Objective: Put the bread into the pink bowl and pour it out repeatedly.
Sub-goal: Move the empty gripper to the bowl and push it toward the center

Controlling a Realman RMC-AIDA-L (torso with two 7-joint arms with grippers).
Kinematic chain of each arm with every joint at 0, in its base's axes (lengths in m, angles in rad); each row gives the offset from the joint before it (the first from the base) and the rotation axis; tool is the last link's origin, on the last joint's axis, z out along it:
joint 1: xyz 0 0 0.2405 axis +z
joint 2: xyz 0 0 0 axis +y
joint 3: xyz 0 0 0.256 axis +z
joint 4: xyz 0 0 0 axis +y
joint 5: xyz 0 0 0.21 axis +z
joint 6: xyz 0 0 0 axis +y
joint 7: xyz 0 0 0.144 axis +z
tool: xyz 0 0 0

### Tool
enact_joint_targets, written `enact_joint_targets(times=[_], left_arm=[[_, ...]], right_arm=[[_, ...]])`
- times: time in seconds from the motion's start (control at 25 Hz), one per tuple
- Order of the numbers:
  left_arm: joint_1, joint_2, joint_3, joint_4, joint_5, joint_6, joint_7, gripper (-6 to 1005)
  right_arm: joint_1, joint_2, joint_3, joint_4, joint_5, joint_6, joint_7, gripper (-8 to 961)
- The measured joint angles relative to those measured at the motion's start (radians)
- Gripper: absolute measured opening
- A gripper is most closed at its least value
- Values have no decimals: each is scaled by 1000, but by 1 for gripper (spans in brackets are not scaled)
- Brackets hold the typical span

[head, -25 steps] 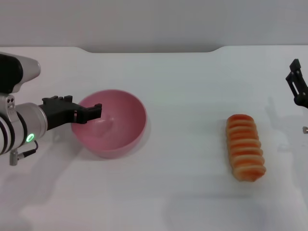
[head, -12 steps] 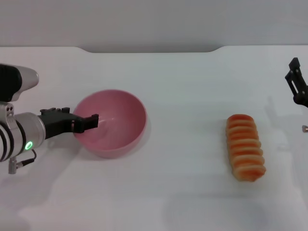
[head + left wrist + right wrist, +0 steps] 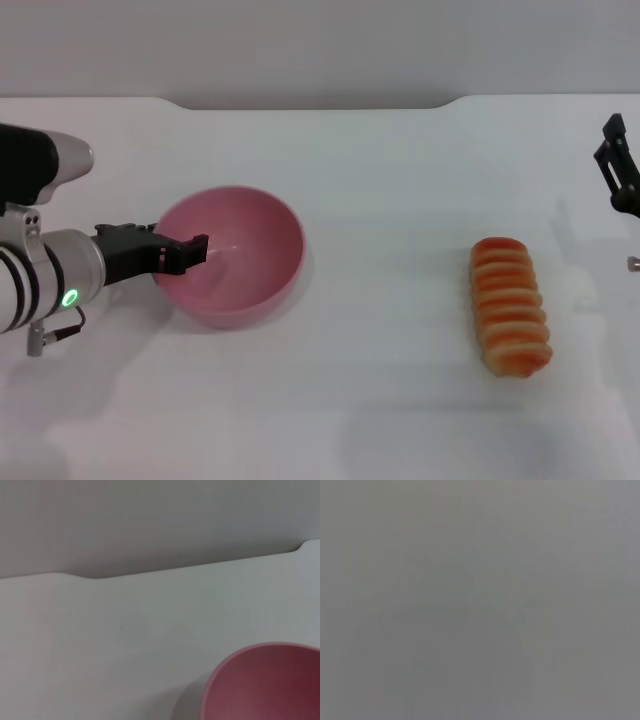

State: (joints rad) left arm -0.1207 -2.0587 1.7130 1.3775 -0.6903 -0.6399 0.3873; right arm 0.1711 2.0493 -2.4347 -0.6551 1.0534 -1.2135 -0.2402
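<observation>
The pink bowl [image 3: 240, 262] stands upright on the white table, left of centre, with nothing in it. Its rim also shows in the left wrist view as pink bowl [image 3: 265, 682]. My left gripper [image 3: 192, 251] reaches in from the left and sits at the bowl's left rim; whether it touches the rim is unclear. The bread [image 3: 510, 305], an orange-brown ridged loaf, lies on the table far to the right, apart from both grippers. My right gripper [image 3: 620, 170] hangs at the right edge, behind the bread. The right wrist view is plain grey.
The white table [image 3: 380, 200] ends at a back edge against a grey wall. Bare tabletop lies between the bowl and the bread.
My left gripper has moved down a little, staying at the bowl's left rim. The bowl, the bread and the right arm have not moved.
</observation>
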Motion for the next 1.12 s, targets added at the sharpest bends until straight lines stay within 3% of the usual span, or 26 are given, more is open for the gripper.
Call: enact_joint_targets(times=[0.16, 0.28, 0.68, 0.92, 1.0, 1.12], left_arm=[[-14, 0, 0, -8, 4, -13, 0, 662], [-20, 0, 0, -8, 4, -21, 0, 430], [-26, 0, -3, -9, 6, -28, -1, 185], [-26, 0, -2, -7, 6, -22, 0, 48], [-27, 0, -2, -5, 6, -21, 1, 48], [-28, 0, -5, -1, 6, -20, 3, 48]], right_arm=[[-15, 8, 15, -35, 2, 6, -66, 806], [-26, 11, 40, -56, 2, 28, -71, 806], [-29, 12, 60, -82, 1, 101, -66, 806], [-39, -2, 167, -188, -8, 341, -72, 805], [-48, -7, 227, -240, -52, 454, -73, 805], [-86, -3, 391, -381, -186, 730, -74, 805]])
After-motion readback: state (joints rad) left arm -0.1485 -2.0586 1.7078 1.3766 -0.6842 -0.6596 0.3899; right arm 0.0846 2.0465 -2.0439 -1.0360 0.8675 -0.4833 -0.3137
